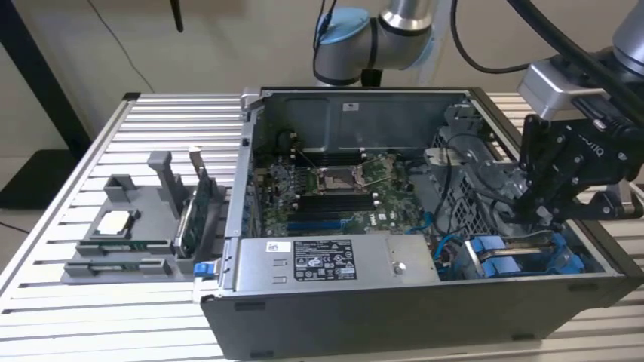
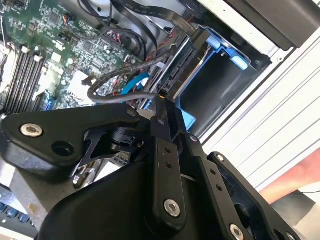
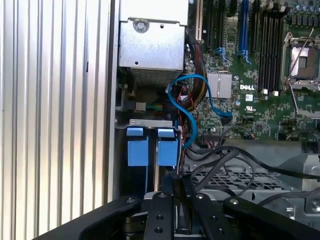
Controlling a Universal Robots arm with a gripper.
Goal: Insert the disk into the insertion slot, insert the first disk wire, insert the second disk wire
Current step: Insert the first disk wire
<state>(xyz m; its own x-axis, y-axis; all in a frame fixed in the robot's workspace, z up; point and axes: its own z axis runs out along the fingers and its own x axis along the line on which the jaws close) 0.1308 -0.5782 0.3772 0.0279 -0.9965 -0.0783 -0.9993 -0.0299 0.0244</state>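
Black metal gripper (image 1: 538, 215) (image 2: 162, 100) (image 3: 179, 192) low inside big dark open computer case (image 1: 403, 309). Jaws pressed close, pinching end of thin black wire (image 2: 115, 97); wire loops away to one side of jaws. Flat disk in bright blue plastic frame (image 3: 167, 147) sits in narrow grey metal slot (image 3: 147, 122), just past jaw tips. Second blue frame (image 3: 137, 147) right beside it. Green board (image 3: 260, 100) off to side of jaws. Grey box with sticker (image 1: 322, 260) well apart from jaws.

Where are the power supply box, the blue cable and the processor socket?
power supply box (image 1: 387, 253), exterior view, bare grey face.
blue cable (image 3: 186, 76), first wrist view, top of its loop.
processor socket (image 1: 337, 179), exterior view, its middle.
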